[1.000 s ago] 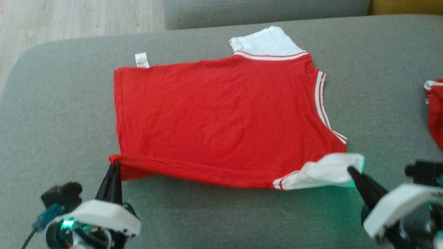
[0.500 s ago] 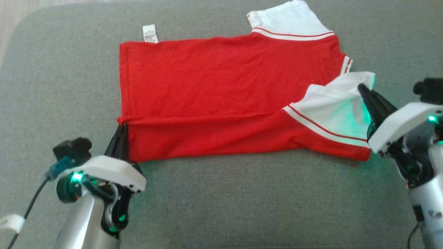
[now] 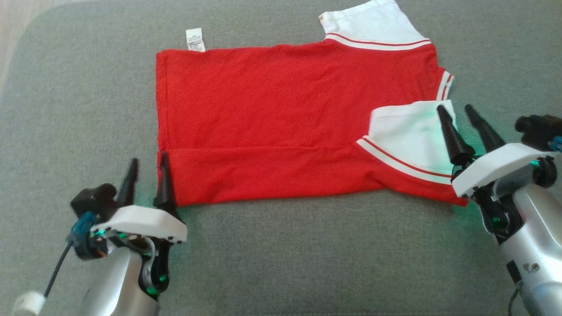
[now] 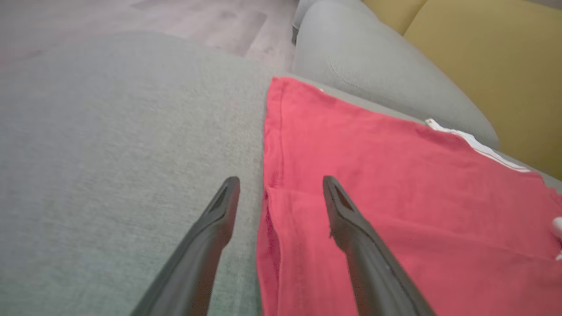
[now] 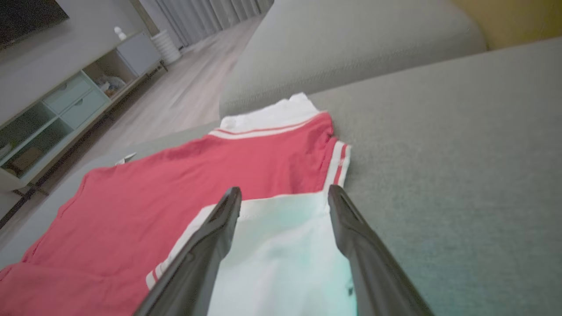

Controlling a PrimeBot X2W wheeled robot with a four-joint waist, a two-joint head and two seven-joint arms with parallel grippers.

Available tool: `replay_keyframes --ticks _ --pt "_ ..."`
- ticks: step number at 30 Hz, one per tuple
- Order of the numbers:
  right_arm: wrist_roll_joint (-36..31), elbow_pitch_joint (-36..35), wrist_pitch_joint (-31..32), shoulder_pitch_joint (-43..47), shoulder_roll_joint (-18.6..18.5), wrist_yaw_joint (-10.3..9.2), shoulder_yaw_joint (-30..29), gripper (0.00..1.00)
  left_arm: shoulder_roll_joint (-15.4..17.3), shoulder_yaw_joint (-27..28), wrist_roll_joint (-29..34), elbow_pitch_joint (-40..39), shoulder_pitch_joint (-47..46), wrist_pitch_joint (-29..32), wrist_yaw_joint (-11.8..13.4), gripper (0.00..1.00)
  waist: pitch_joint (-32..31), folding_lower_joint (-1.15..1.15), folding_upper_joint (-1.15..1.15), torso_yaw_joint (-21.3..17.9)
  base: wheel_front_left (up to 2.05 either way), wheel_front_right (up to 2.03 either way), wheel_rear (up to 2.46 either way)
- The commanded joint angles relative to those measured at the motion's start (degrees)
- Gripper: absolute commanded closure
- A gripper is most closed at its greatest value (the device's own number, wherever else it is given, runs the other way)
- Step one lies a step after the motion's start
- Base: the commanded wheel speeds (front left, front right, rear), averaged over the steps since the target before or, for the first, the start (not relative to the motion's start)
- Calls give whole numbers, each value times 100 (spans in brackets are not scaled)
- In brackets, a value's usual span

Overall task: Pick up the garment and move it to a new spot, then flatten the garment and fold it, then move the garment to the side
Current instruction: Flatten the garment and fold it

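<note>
**Garment part-folded on the cushion, both pincers wide and empty**

Nearest is a bare strip of the grey sofa cushion (image 3: 281,254), with the two arms rising from it. The left gripper (image 3: 148,158) stands wide at the near left corner of the garment (image 3: 285,109) and grips nothing. One finger is over the cushion and the other sits at the red hem. The right gripper (image 3: 454,107) is just as wide at the right end, one finger over the near white sleeve (image 3: 408,136), and it holds nothing either.

Between them, the near edge has been turned over into a folded strip (image 3: 263,175) lying on the red body. The garment sits flat in the middle of the cushion.

Farther off, the far sleeve (image 3: 373,26) sticks out unfolded, and a small label (image 3: 195,39) pokes past the far left edge.

The main risk, as I judge it, is in pulling away. A finger dragged low across the hem or sleeve could catch the cloth and peel the fold open. The sleeve looks loosely laid, so a light brush might skew it.
</note>
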Motion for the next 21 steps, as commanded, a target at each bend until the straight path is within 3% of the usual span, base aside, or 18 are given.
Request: replay_keyframes --ticks 1,5,7,11,21 --pt "-120 -198 -544 -31 -152 -4 67 0 125 251 218 -208 -107 -490 168 0 -71 0 0 -65 0 0 0" --pt "-653 -369 -1267 155 -220 -4 -89 0 163 277 649 -441 3 -1157 420 0 -158 0 0 -123 0 0 0" --pt "-1180 -659 -1422 381 -141 -4 -435 0 190 297 1060 -754 125 -1288 596 0 -217 0 0 -185 0 0 0" --pt "-1836 -1320 -1464 886 147 -4 -973 0 234 357 1766 -1435 376 -1305 861 0 -286 0 0 -249 0 0 0" --pt "-2587 -2960 -952 2283 944 -4 -1669 0 243 286 2179 -1636 1056 -1245 1024 0 -462 0 0 -305 0 0 0"
